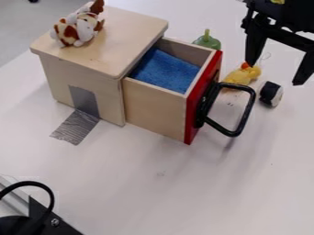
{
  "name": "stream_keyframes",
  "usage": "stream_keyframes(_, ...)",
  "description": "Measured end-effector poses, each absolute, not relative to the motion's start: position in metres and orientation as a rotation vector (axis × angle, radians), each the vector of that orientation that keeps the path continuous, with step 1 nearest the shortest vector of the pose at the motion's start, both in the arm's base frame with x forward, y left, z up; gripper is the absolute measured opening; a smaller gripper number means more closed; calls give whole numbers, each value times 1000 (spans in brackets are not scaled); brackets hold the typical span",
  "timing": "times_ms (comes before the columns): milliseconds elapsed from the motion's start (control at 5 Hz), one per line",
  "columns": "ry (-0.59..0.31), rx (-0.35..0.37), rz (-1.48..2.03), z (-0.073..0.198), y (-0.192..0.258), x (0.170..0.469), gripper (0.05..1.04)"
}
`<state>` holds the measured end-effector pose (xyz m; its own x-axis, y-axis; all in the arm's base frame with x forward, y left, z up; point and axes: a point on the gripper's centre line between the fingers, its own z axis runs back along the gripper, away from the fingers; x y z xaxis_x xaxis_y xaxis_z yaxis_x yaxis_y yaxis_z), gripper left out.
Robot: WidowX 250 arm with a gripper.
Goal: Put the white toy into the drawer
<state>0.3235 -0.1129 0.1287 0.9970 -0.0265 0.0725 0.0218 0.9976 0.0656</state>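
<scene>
Brown patches mark a white plush toy at 11 o'clock, while a pale wood drawer displays blue lining, a red front and a black handle. A green object appears at 1 o'clock, a yellow toy with orange-red at 2, a black-and-white object toward 3.

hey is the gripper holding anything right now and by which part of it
Nothing is held; the gripper is open, its fingers spread wide apart.

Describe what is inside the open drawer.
Inside the drawer lies a textured blue lining. Whatever is beneath the lining is covered, and the drawer's rear end is hidden under the wooden cabinet's top, so neither can be described.
</scene>
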Motion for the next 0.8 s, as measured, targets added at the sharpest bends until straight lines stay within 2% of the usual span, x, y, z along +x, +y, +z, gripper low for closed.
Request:
stream_keyframes(200, -38, 78, -27, 117, -112, 321, 999)
stream_keyframes(400, -39, 77, -9, 124, -95, 311, 999)
stream_keyframes(600, -109, 48, 45, 160, -56, 304, 999)
stream_keyframes(800, -149, 26, 49, 185, -26, 287, 999)
